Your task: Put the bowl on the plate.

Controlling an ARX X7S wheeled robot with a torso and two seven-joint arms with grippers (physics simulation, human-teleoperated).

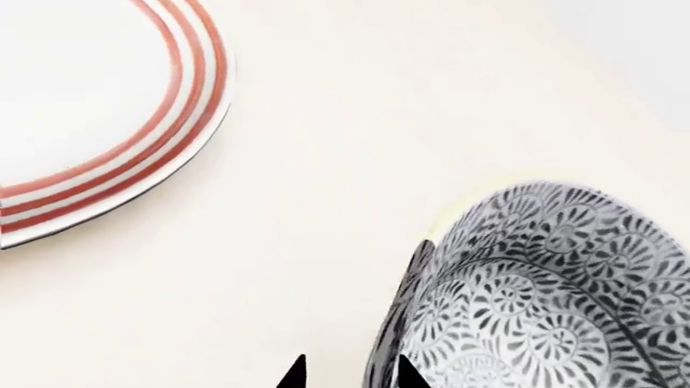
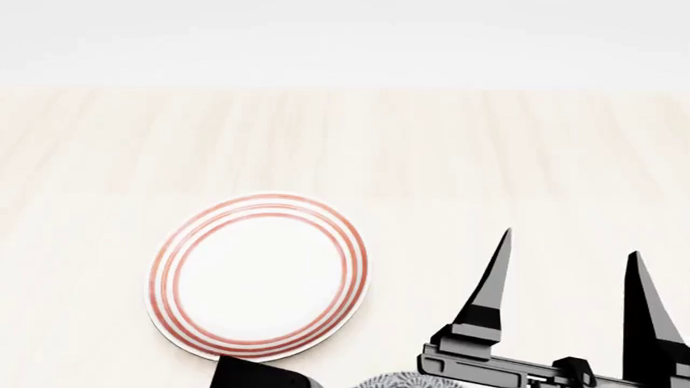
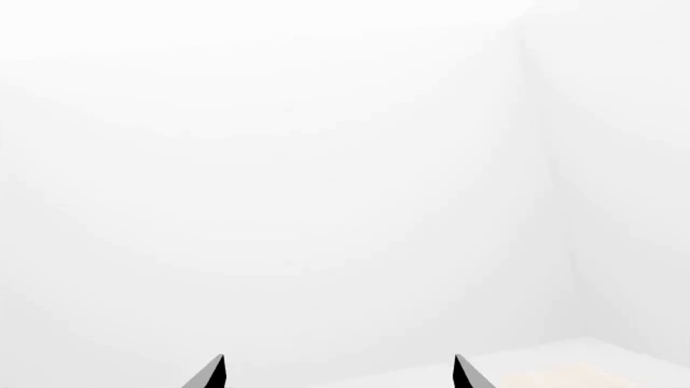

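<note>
The plate (image 2: 258, 275), white with three red-orange rings, lies flat on the pale wooden table; its rim also shows in the left wrist view (image 1: 161, 137). The bowl (image 1: 539, 299), grey-and-white floral with a thin yellowish rim, sits apart from the plate on the table's near side. Only its top edge (image 2: 401, 378) peeks in at the bottom of the head view. My left gripper (image 1: 351, 372) straddles the bowl's left wall, one fingertip (image 1: 408, 373) inside and one outside, narrowed onto it. My right gripper (image 2: 570, 246) is held up to the right of the plate, open and empty (image 3: 338, 368).
The wooden tabletop (image 2: 345, 145) stretches away beyond the plate to a white wall. The right wrist view shows mostly that white wall and a corner of table (image 3: 561, 373).
</note>
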